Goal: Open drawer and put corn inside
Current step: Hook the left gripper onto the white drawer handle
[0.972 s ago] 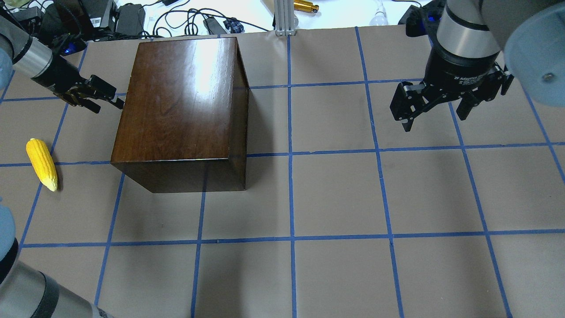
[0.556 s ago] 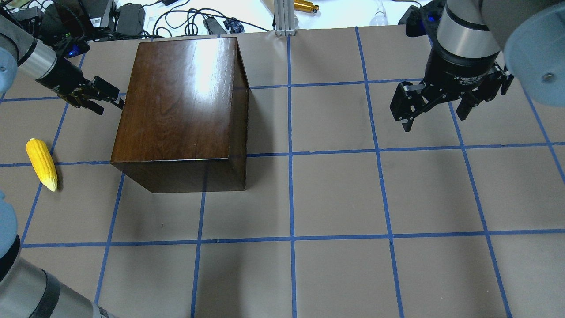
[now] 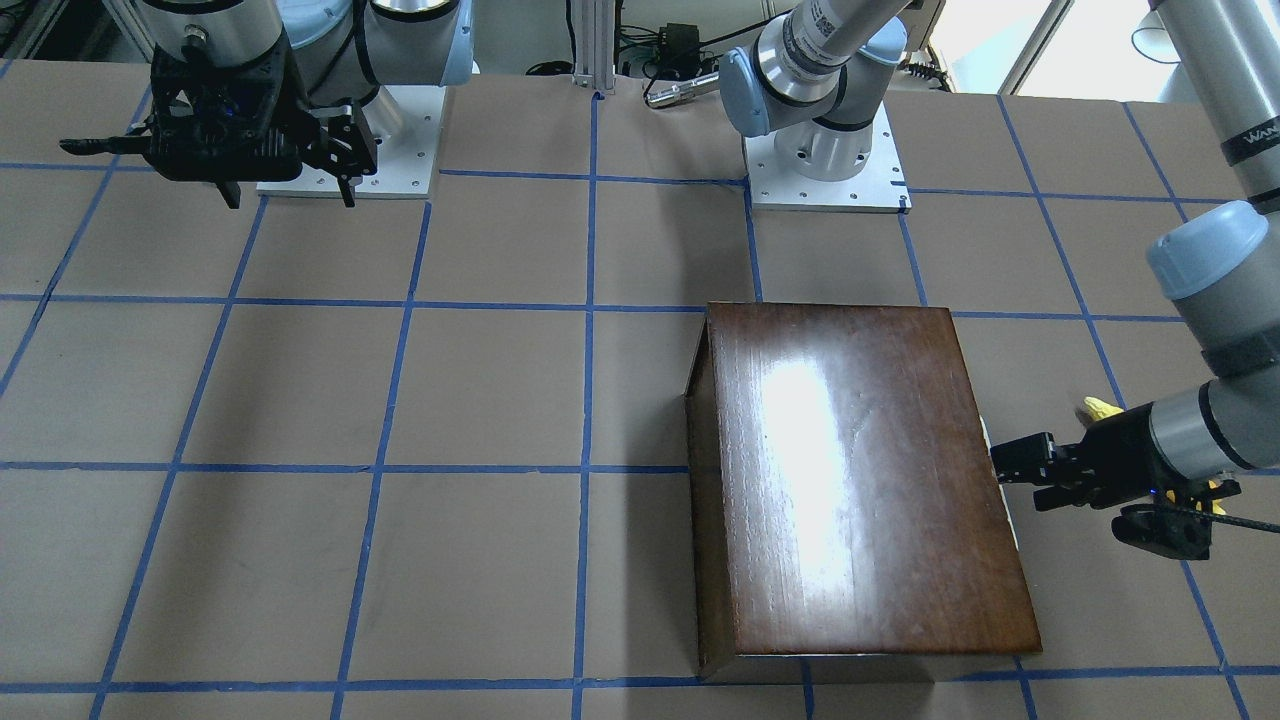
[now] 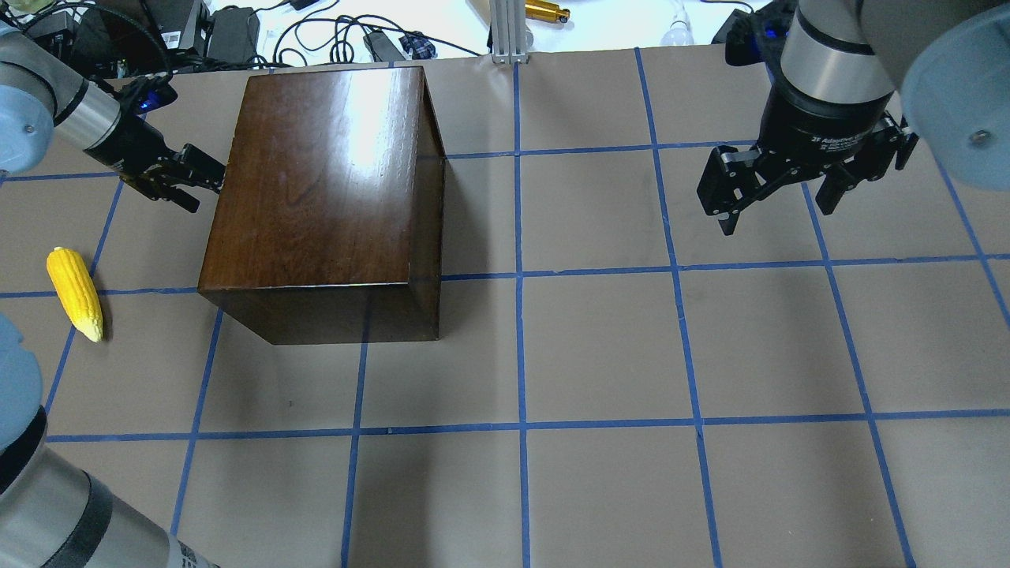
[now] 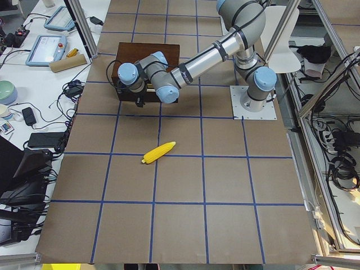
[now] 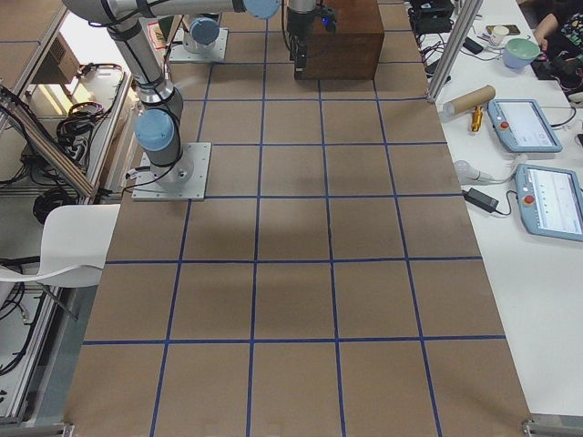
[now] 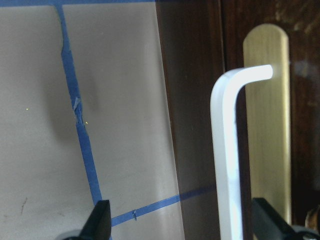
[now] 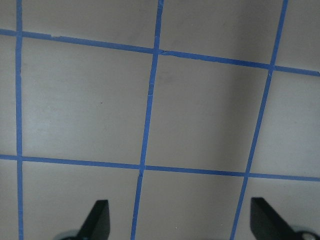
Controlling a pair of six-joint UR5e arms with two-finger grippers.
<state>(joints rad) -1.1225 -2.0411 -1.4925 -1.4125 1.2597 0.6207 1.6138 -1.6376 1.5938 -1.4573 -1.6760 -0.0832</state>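
The glossy dark-brown box (image 4: pixel 323 189) stands on the table's left half. Its drawer front (image 7: pixel 200 100) faces left and is shut, with a white metal pull (image 7: pixel 227 150) on a brass plate. My left gripper (image 4: pixel 201 177) is open at that face, level with the pull. In the left wrist view the pull stands between the fingertips (image 7: pixel 100 220), closer to the right one. The yellow corn (image 4: pixel 75 293) lies on the table left of the box and nearer the robot, apart from both grippers. My right gripper (image 4: pixel 777 201) is open and empty above the table's far right.
Blue tape lines grid the brown table (image 4: pixel 600 355). Cables and power bricks (image 4: pixel 229 31) lie beyond the far edge behind the box. An aluminium post (image 4: pixel 505 31) stands at the far middle. Side tables hold tablets and a bowl (image 6: pixel 524 50).
My left gripper has moved down a little at the box's left face. The corn, box and right arm have not moved.
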